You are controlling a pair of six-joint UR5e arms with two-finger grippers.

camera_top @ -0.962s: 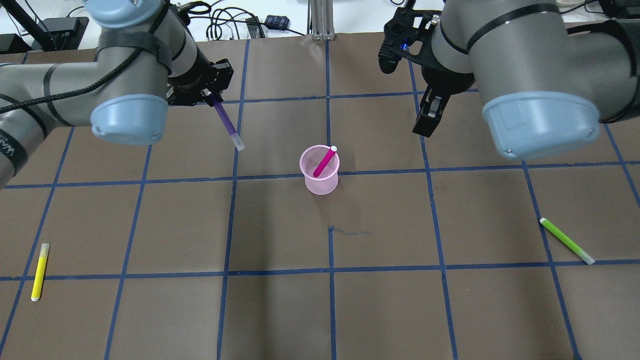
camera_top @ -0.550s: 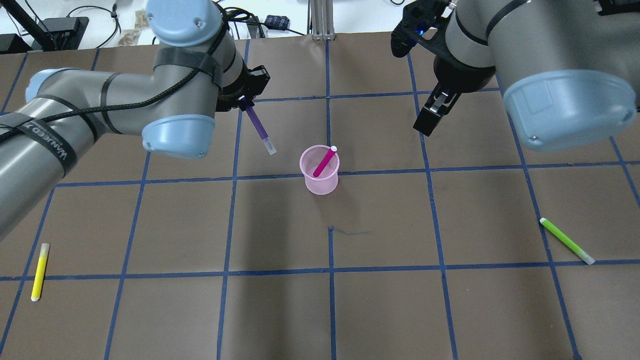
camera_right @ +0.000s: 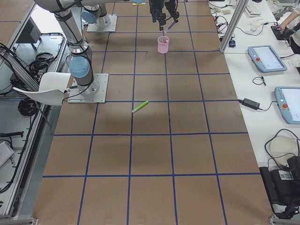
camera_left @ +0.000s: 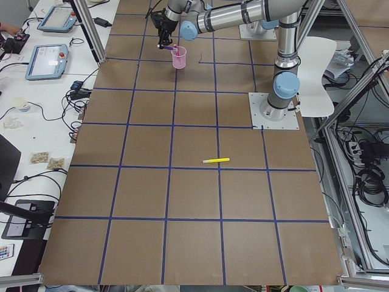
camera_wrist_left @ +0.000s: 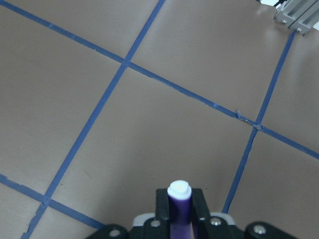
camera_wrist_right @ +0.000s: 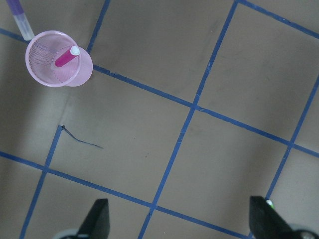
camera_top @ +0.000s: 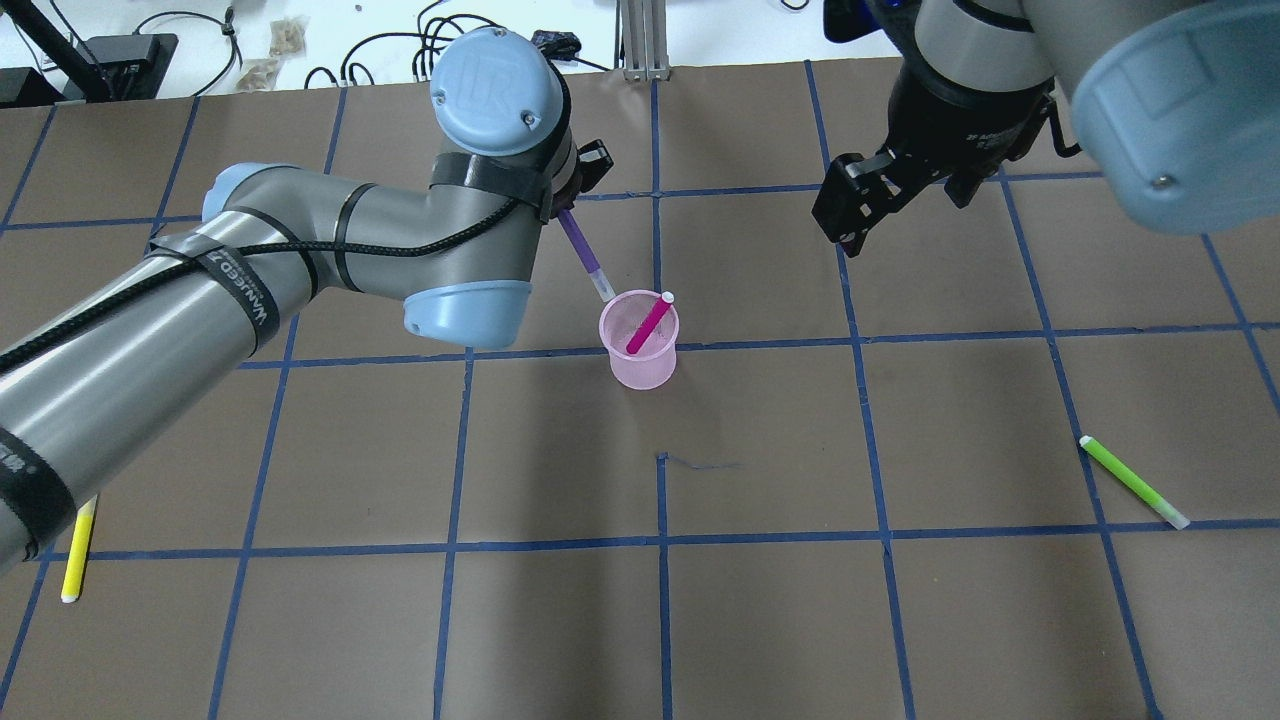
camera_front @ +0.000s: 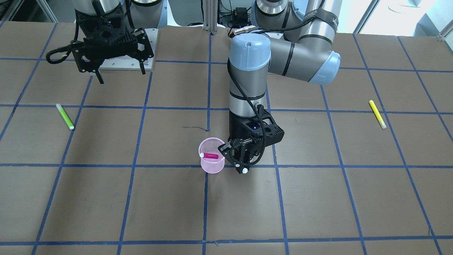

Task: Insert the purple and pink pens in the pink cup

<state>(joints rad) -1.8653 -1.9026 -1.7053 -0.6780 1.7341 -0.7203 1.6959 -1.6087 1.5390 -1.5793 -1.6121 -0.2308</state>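
Observation:
The pink mesh cup [camera_top: 640,350] stands upright at the table's middle, also in the front view [camera_front: 211,163] and the right wrist view [camera_wrist_right: 75,74]. The pink pen [camera_top: 650,322] leans inside it. My left gripper [camera_front: 244,157] is shut on the purple pen [camera_top: 583,250], held tilted, its lower tip just above the cup's far left rim. The left wrist view shows the pen's white end [camera_wrist_left: 179,190] between the fingers. My right gripper [camera_front: 118,72] is open and empty, raised at the far right of the table.
A yellow pen [camera_top: 78,545] lies near the front left edge. A green pen [camera_top: 1133,482] lies at the right. Blue tape lines grid the brown table. The left arm's wrist [camera_top: 465,305] hangs just left of the cup.
My left arm has swung right with the purple pen, from well left of the cup to its rim. My right gripper has drawn back slightly. The cup and pink pen are unmoved.

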